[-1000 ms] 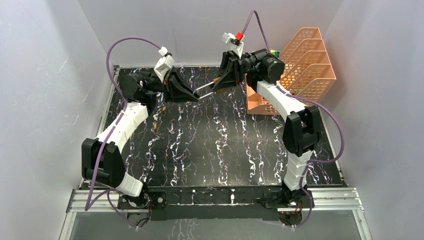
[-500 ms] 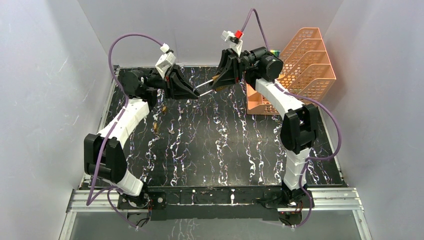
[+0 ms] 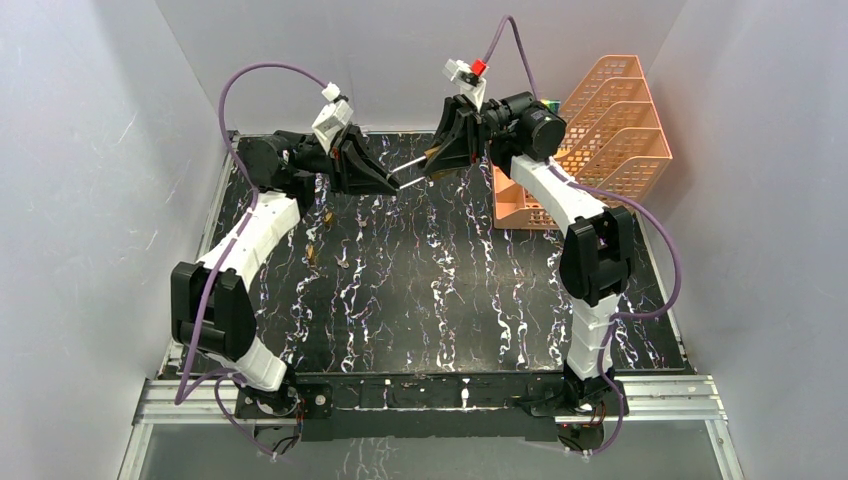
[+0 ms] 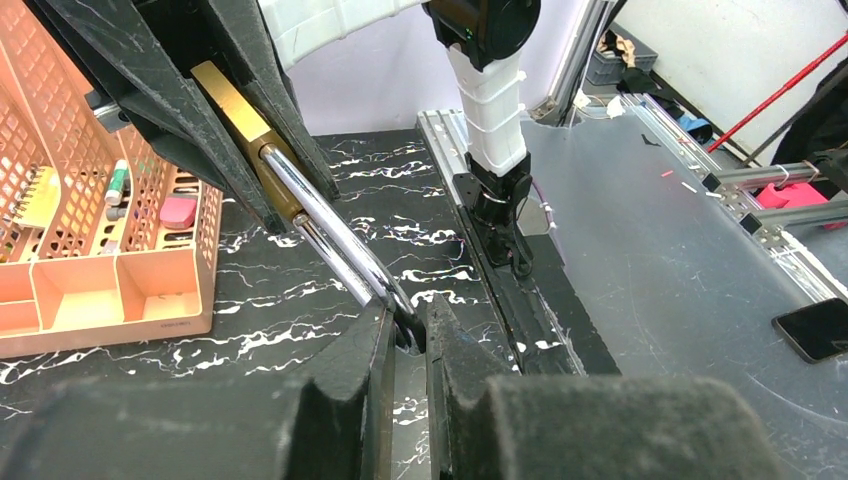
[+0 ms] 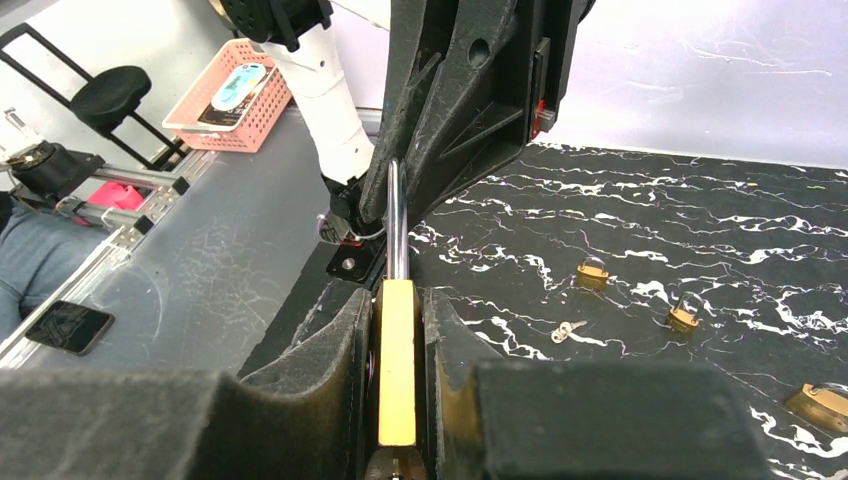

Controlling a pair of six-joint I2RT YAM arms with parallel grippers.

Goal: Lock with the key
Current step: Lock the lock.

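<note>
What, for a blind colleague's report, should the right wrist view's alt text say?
The right tool clamps a brass padlock, whose steel shackle the left tool grips. Beyond, smaller padlocks and a key lie on the black marbled table.

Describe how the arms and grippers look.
The left arm and right arm have white shells and black joints. The left gripper and right gripper are black, tapered. Purple cables loop to both wrists; the right's white mount has a red part.

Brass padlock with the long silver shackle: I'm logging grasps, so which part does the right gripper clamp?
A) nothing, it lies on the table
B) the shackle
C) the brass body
C: the brass body sits clamped in the right gripper; the left gripper pinches the silver shackle.
</note>
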